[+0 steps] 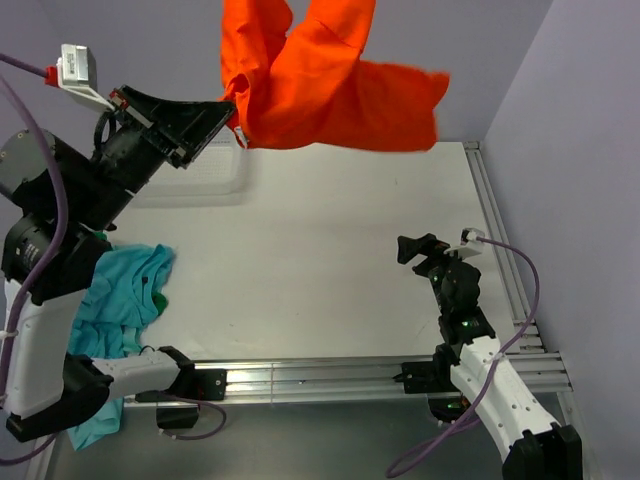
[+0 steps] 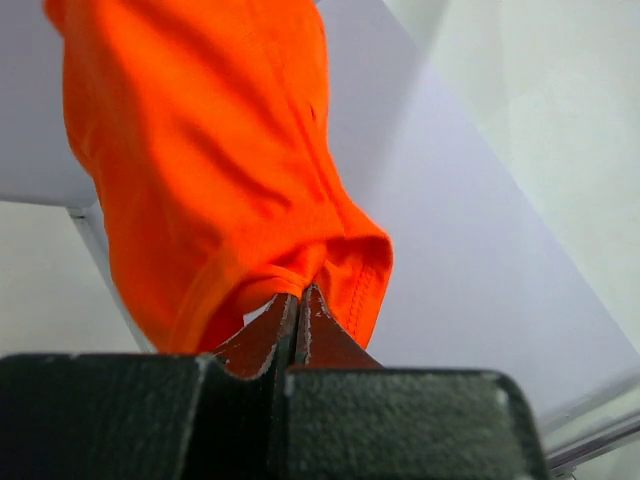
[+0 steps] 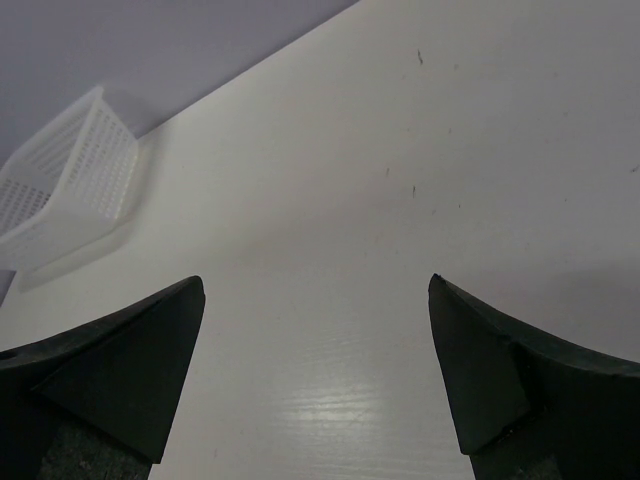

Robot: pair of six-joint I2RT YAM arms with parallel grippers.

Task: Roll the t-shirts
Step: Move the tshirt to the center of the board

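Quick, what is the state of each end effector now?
Left end effector: closed on the orange t-shirt.
Right end effector: open, holding nothing.

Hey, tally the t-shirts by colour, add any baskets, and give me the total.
orange t-shirt: 1
teal t-shirt: 1
dark green t-shirt: 1, only a sliver shows beside the teal one
white basket: 1
Total: 4

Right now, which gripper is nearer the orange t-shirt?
Left. The left gripper is shut on the orange t-shirt, holding it aloft; the right gripper hangs open, well clear of it.
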